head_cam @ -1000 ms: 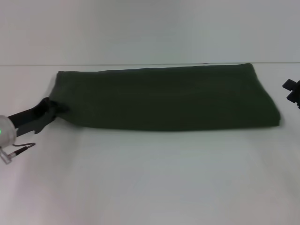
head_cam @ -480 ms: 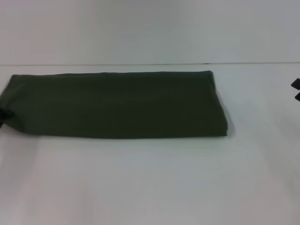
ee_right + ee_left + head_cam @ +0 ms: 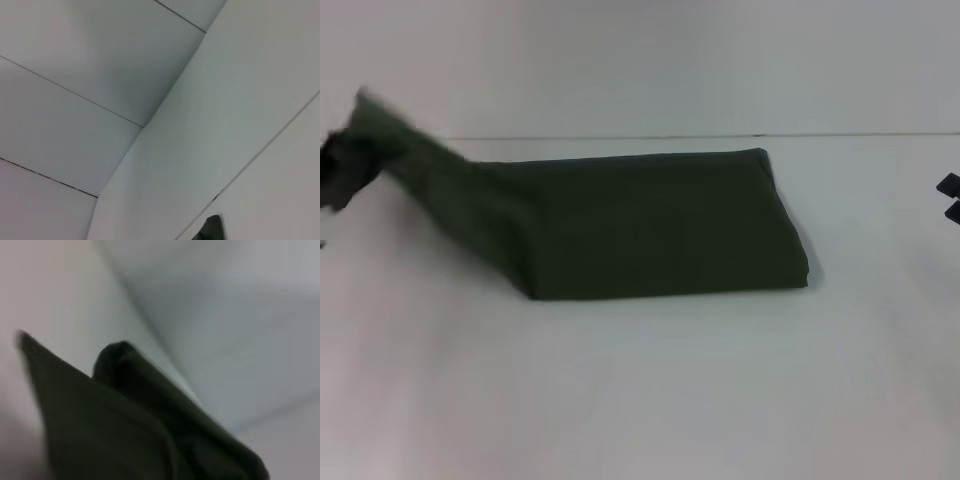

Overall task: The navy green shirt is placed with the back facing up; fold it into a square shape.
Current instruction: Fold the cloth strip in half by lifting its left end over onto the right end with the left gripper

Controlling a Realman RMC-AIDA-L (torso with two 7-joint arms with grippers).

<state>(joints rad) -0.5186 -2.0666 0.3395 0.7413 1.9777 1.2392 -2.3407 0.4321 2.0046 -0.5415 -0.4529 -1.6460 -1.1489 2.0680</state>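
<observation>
From the head view, I see the navy green shirt (image 3: 650, 225), folded into a long soft band, lying along the far edge of the white table (image 3: 650, 390). Its left end, flat on the table half a second ago, is now lifted off the surface, clenched in my left pincer (image 3: 342, 172) at the table's far left edge. The right pincer (image 3: 950, 197) sits parked at the right edge; whether it is released I cannot tell.

In the left wrist view, plain matte olive folds of the shirt (image 3: 125, 425) hang close below.

The right wrist view shows pale wall panels and a small dark object at the bottom edge.
</observation>
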